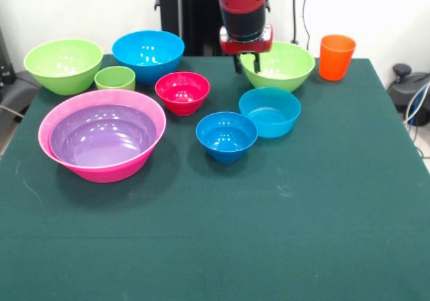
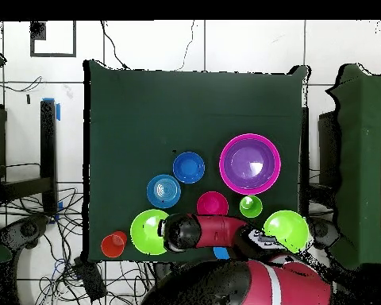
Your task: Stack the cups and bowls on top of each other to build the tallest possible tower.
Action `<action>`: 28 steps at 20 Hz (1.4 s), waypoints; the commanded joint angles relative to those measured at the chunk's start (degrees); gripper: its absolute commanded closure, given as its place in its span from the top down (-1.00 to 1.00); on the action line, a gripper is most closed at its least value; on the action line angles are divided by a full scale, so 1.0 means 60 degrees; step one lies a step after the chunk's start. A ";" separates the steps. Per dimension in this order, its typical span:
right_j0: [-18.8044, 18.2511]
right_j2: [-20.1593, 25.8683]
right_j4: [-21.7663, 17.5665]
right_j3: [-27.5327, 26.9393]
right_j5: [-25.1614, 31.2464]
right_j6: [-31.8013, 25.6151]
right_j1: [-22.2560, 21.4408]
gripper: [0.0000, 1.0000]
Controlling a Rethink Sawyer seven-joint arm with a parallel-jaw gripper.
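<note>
The lime-green bowl (image 1: 279, 66) is sitting directly under the end effector (image 1: 246, 64), whose 2 short fingers are standing slightly apart over the bowl's near-left rim, holding nothing. In my judgement, the step in hand is gripping that rim, so one finger should be going inside the wall and one outside, low enough to bite the lip before closing (a shallow pinch on glossy plastic is likely to slip).

Just in front of the end effector, the teal bowl (image 1: 269, 111) and the small blue bowl (image 1: 226, 136) are resting almost touching. To one side the small red bowl (image 1: 182, 92), large blue bowl (image 1: 148, 56), short green cup (image 1: 115, 78) and second lime-green bowl (image 1: 64, 64) are spreading outward; the purple bowl (image 1: 102, 135) is nesting inside the pink bowl (image 1: 54, 123). On the opposite side the orange cup (image 1: 336, 56) is standing upright at the table (image 1: 302, 220) corner.
</note>
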 commanded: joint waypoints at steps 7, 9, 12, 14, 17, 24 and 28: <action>0.0330 0.0232 0.0100 -0.0638 -0.1117 0.1289 0.0147 -1.00; 0.0378 0.0197 0.0104 -0.0601 -0.1116 0.1321 0.0038 -1.00; 0.0481 0.0090 0.0101 -0.0555 -0.1087 0.1364 -0.0220 -1.00; 0.0609 -0.0065 0.0136 -0.0457 -0.0904 0.1421 -0.0660 -1.00; 0.0677 -0.0152 0.0253 -0.0307 -0.0244 0.1317 -0.1427 -1.00; 0.0579 -0.0046 0.0535 -0.0149 0.0513 0.1167 -0.2054 -1.00; 0.0499 0.0073 0.0762 0.0082 0.0860 0.1145 -0.2532 -1.00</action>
